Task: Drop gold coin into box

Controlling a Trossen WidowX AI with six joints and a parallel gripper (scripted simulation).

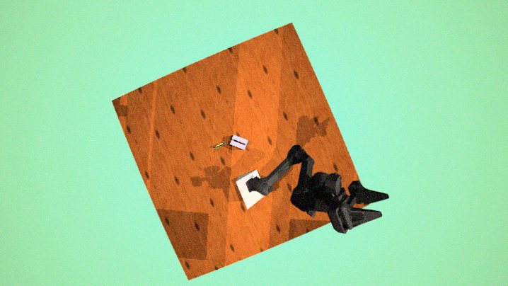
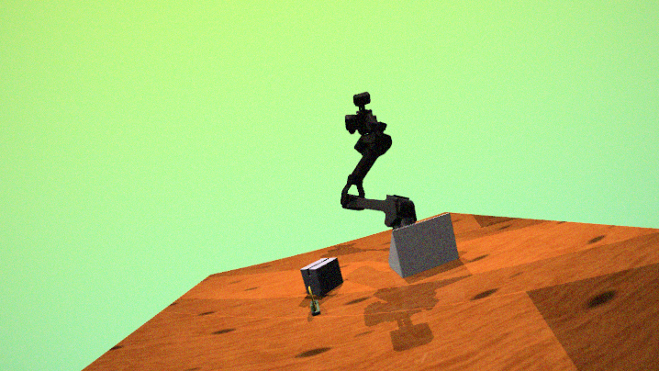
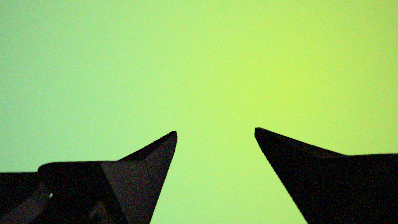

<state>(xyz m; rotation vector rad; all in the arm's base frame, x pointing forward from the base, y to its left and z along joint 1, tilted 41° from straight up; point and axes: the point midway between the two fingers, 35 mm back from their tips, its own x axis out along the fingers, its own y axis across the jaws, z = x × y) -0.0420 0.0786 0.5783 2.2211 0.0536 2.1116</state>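
— Where to find the coin (image 1: 218, 145) (image 2: 310, 292)?
— On edge in its green holder (image 1: 214, 147) (image 2: 315, 308), on the bench (image 1: 199, 106) (image 2: 258, 299), just beside the grey box (image 1: 241, 138) (image 2: 325, 278). Left of the box from the top; on the near side of it in the exterior view.
— And the hand (image 1: 385, 205) (image 2: 366, 122) (image 3: 214, 133)?
— Wide open, with nothing between the fingertips. Well apart from the coin: high up, and out past the right edge of the bench from the top.
— Pointing towards the coin, at least?
— No. Pointing right in the top view, directly away from it. Only background between the fingers in the wrist view.
— So, first job?
— Judging from this, still the approach. Swing the arm (image 1: 280, 173) (image 2: 367, 161) round, bring the hand left and towards the far side, then down over the holder.
— Any particular angle for the grasp?
— Set by the coin's long axis: from near left to far right in the top view. Best to place one finger on the near face, one on the far face, with the closing direction square across that line.
— Then straight over to the slot (image 1: 239, 141) (image 2: 318, 263)?
— Not without a twist. Running from far left to near right, so at a clear angle to the coin. Likely to catch on the lid if left unturned.
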